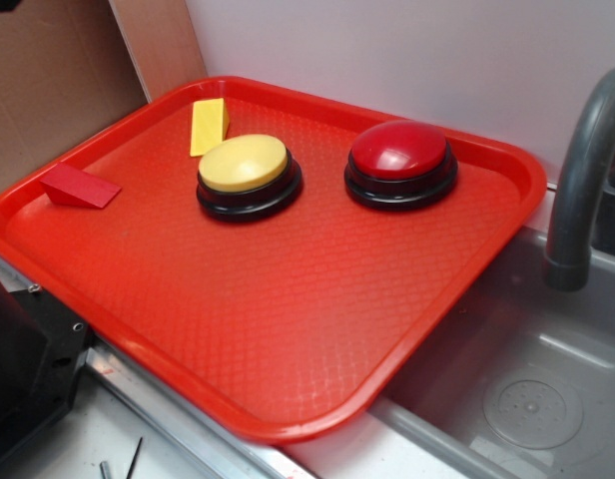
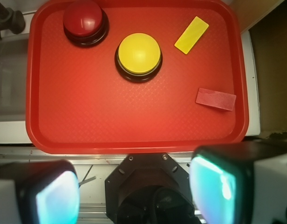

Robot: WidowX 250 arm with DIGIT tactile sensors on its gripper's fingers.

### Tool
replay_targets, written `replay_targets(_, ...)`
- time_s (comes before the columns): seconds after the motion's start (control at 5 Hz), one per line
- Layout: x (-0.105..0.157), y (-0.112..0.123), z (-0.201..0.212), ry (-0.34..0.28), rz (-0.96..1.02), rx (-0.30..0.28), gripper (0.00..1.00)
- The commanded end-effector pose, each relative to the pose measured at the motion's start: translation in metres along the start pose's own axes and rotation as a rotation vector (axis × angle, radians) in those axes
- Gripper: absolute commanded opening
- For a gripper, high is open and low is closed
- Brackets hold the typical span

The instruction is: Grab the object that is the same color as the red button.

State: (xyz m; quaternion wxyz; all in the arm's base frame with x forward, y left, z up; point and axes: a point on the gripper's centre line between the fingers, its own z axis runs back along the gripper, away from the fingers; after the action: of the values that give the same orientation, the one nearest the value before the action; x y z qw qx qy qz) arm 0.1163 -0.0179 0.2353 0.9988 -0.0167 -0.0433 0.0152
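Plainly, the exterior view shows one big red tray [image 1: 288,329] with a fine diamond-pattern texture and a raised, rounded rim, carrying four things: two dome buttons and two wedge blocks. One red button [image 1: 400,150], round and glossy on a black circular base, sits toward the tray's far right. One yellow button [image 1: 244,163] of the same build sits just left of it, apart from it. One yellow wedge block [image 1: 209,126] stands just behind the yellow button near the far rim. One small red wedge block [image 1: 78,187], matte and flat, lies alone at the tray's left edge, well apart from both buttons. The tray rests over the edge of a grey sink basin [image 1: 547,389] with a round drain, a grey curved faucet [image 1: 585,180] rising at right. A pale wall stands behind, with brown cardboard at upper left.

From the wrist view, looking straight down, the same four things appear: the red button [image 2: 83,18] at top left, the yellow button [image 2: 139,53] near centre, the yellow wedge block [image 2: 191,35] at upper right, and the red wedge block [image 2: 215,99] near the tray's [image 2: 87,116] right rim. The end effector [image 2: 134,191] hangs over the near side, off the tray, its two fingers [image 2: 225,186] spread wide and holding nothing.
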Motion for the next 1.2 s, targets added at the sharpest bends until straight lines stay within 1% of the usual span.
replay_targets(0.0, 0.000, 0.000, 0.000, 0.000, 0.000, 0.000, 1.00)
replay_targets(0.2, 0.018, 0.039, -0.028, 0.051, -0.224, -0.001, 1.00)
replay_targets(0.4, 0.021, 0.064, -0.039, 0.008, -0.367, 0.066, 1.00)
replay_targets(0.6, 0.024, 0.085, -0.049, -0.042, -0.442, 0.060, 1.00)
replay_targets(0.8, 0.035, 0.110, -0.078, -0.016, -0.633, 0.084, 1.00)
replay_targets(1.0, 0.054, 0.119, -0.105, -0.027, -0.884, 0.074, 1.00)
